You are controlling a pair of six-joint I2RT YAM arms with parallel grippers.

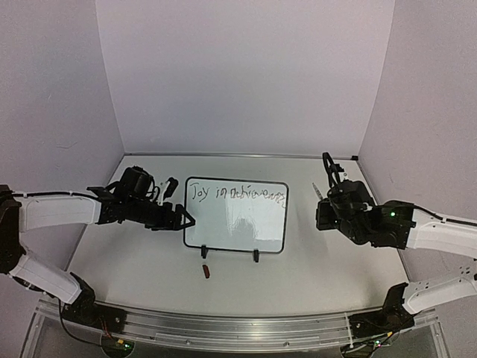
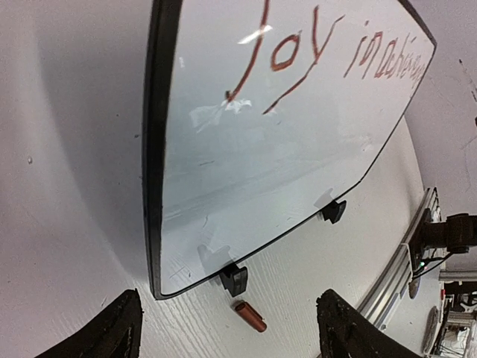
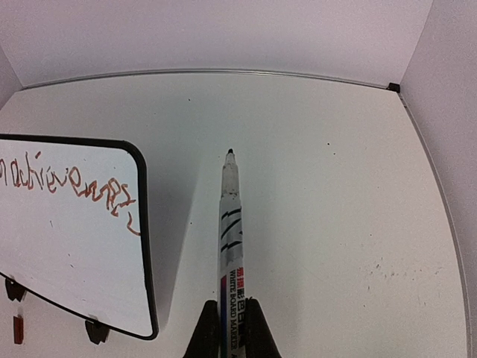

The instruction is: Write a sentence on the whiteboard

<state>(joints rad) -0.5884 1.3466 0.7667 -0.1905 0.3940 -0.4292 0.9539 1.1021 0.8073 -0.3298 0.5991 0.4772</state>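
**A:** Status?

**B:** Cap (image 1: pixel 206 271) lies on the table (image 1: pixel 313 268), just in front of the whiteboard (image 1: pixel 235 215). Board stands mid-table, red writing (image 1: pixel 235 195) along its top. My left gripper (image 1: pixel 185 218) is spread wide, empty, just beside its left edge. My right gripper (image 3: pixel 232 327) clamps the marker (image 3: pixel 229 216), off to the right.

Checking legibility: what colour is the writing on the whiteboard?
Reddish-brown, on the whiteboard; clearest in the left wrist view.

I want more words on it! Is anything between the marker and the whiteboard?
Nothing visible. The marker in the right jaws sits right of the whiteboard, with only bare table between them. The red cap lies before the board's feet, out of the path.
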